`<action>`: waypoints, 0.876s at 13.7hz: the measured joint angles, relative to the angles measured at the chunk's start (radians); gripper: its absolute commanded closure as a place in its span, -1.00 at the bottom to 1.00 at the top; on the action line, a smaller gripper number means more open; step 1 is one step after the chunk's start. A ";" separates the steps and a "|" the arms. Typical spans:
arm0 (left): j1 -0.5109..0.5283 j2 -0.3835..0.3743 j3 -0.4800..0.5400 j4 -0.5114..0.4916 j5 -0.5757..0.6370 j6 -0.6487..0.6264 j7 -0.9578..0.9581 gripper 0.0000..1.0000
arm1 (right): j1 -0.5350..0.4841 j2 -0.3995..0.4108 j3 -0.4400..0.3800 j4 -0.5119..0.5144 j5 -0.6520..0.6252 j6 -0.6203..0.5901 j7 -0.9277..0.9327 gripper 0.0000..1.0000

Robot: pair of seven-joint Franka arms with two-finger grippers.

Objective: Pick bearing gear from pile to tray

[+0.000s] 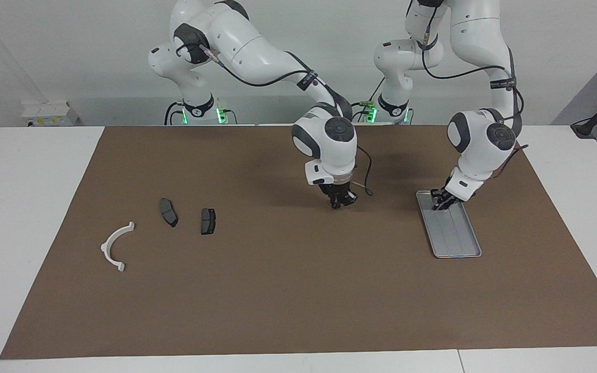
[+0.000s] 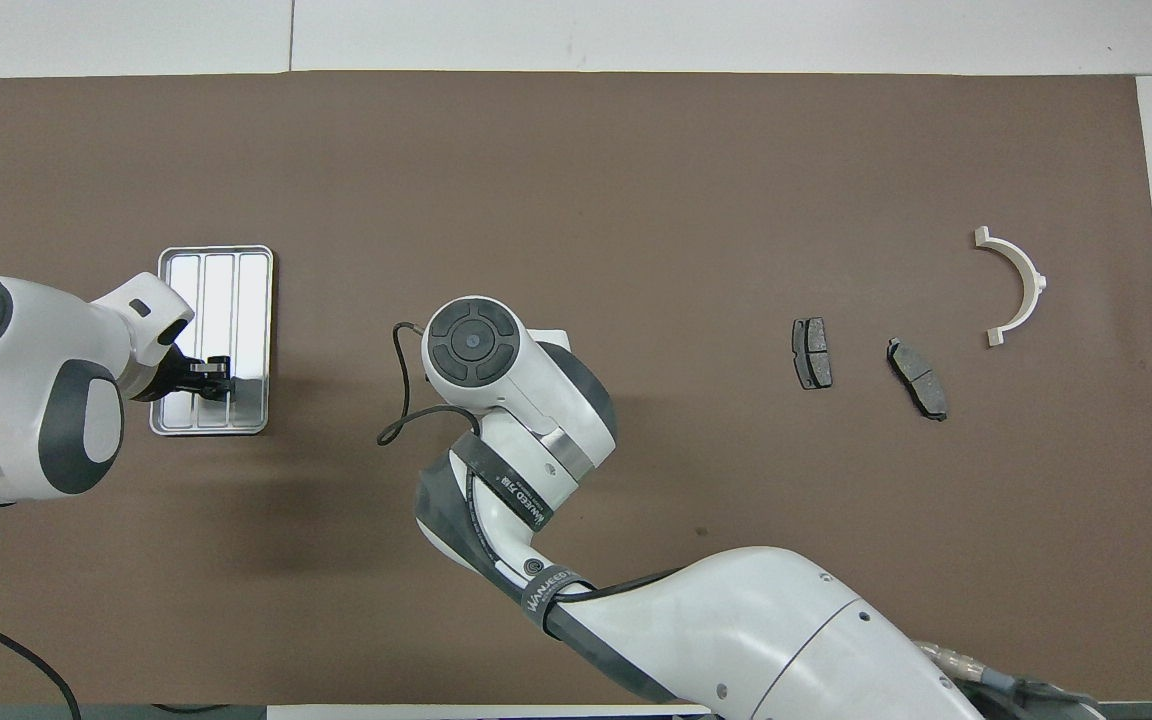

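None of the small round bearing gears shows in open sight, neither on the brown mat [image 1: 278, 290] nor on the bare part of the tray. What shows of the pile sits at mid-height of the facing view, toward the right arm's end of the table. It is a white curved half-ring bracket [image 1: 116, 246] lowest in the frame, with two dark grey brake pads [image 1: 168, 212] [image 1: 208, 220] just above it, all well apart from one another.

The flat rectangular silver-grey metal tray [image 1: 459, 243] lies at the same height in the frame, toward the left arm's end. Its ribbed floor is bare wherever it can be seen.

The left gripper [image 1: 439, 202] is low at the tray's upper end, the end nearer the robots. How far it is closed, whether it has hold of anything, and whether it touches the metal, I cannot tell; its dark tip could hide a small part.

The right gripper [image 1: 338, 201] hangs over bare mat in the middle of the frame, between pile and tray. It is mostly closed, tips a little apart, and whether something tiny is pinched there I cannot tell.

As a judgement, no gear is plainly delivered — at best one is at the tray under the left gripper, and the placing is yet to be confirmed.
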 measured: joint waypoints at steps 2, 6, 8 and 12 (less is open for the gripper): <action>0.000 0.000 0.000 0.000 0.000 0.000 -0.002 -1.00 | 0.000 -0.004 0.000 -0.015 0.000 0.019 0.000 0.29; 0.001 -0.011 0.000 0.052 -0.002 -0.070 -0.008 -1.00 | -0.004 -0.006 -0.005 0.001 -0.025 -0.049 0.000 -1.00; -0.010 -0.023 -0.009 0.151 -0.004 -0.188 -0.075 -1.00 | -0.026 -0.012 -0.013 0.065 -0.056 -0.152 -0.004 -1.00; -0.150 -0.024 -0.019 0.206 -0.008 -0.226 -0.415 -0.81 | -0.140 -0.080 -0.012 0.180 -0.056 -0.270 -0.196 -1.00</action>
